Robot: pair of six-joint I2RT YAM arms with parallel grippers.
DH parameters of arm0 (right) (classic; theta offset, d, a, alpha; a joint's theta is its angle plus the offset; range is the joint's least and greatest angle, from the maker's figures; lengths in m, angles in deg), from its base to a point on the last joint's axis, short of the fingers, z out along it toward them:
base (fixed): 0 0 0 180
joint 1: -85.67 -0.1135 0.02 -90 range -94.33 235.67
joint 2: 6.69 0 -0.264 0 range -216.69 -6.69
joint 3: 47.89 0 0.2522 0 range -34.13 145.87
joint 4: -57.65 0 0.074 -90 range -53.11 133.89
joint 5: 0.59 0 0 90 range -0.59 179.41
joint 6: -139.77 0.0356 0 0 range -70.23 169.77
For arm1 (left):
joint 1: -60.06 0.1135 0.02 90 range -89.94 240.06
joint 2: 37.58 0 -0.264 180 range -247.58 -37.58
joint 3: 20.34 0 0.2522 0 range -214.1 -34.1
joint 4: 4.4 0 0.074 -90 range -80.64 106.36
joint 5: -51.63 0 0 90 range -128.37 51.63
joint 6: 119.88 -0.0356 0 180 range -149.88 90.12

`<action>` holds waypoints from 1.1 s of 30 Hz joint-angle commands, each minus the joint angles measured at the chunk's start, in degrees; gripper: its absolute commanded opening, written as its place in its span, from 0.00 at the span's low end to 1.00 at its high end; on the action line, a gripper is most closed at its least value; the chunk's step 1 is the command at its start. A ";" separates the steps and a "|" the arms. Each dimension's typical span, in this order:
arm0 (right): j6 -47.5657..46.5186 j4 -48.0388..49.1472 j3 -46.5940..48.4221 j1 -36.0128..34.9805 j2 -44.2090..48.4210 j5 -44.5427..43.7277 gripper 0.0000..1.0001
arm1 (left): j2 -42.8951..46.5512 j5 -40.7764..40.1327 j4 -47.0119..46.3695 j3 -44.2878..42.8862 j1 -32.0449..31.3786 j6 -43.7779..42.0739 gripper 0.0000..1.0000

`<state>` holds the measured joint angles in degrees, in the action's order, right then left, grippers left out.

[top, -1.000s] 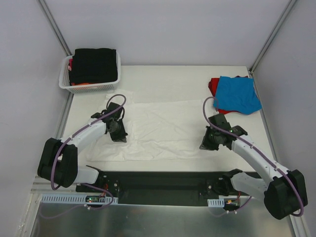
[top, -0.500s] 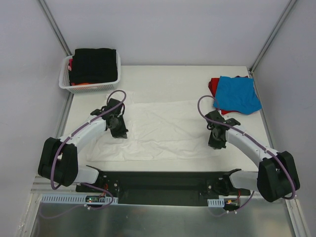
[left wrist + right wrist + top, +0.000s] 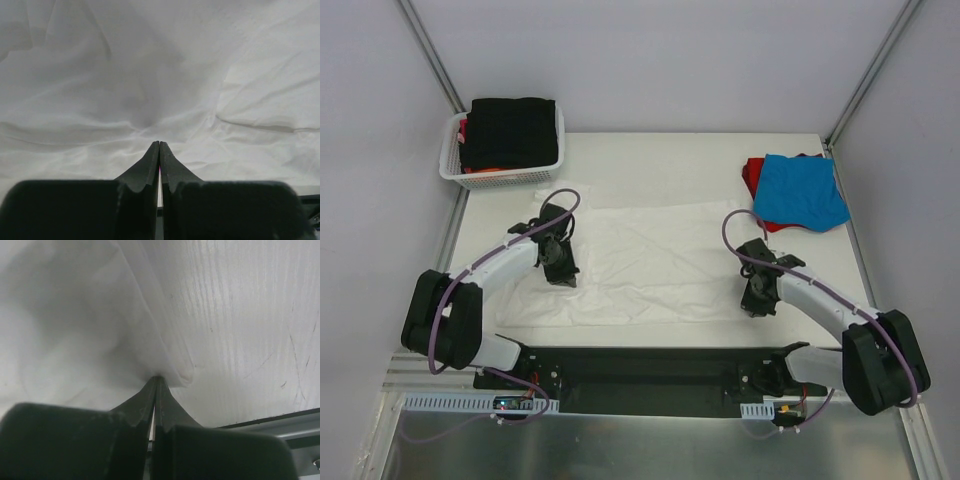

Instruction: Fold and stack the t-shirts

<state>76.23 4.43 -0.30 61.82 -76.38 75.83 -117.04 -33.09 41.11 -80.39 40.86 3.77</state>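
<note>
a white table (image 3: 680,165) carries a big white t-shirt (image 3: 650,260) spread wrinkled across its middle, a red t-shirt (image 3: 752,172) at the far right corner with a blue t-shirt (image 3: 802,190) on top, and a white lattice basket (image 3: 460,176) at the far left corner

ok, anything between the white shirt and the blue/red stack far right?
Nothing visible: only bare table between the white t-shirt and the blue t-shirt lying on the red t-shirt. The left gripper and right gripper are shut on the white cloth.
</note>
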 commanded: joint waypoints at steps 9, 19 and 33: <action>8.16 -7.36 -2.62 -0.84 7.98 3.39 0.01 | -3.68 -0.01 -1.16 -0.04 -0.75 -1.39 0.00; 8.53 -17.23 2.56 -2.33 13.70 0.40 0.01 | -5.36 0.43 -1.34 -1.62 -0.84 -1.83 0.00; -2.20 8.25 8.45 -7.42 -7.90 3.21 0.01 | -4.30 -0.36 -2.30 -1.53 -2.33 -1.04 0.00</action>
<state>75.66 5.17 5.86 57.51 -77.56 78.01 -122.31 -32.89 39.10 -81.65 39.35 3.33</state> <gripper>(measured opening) 0.014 0.003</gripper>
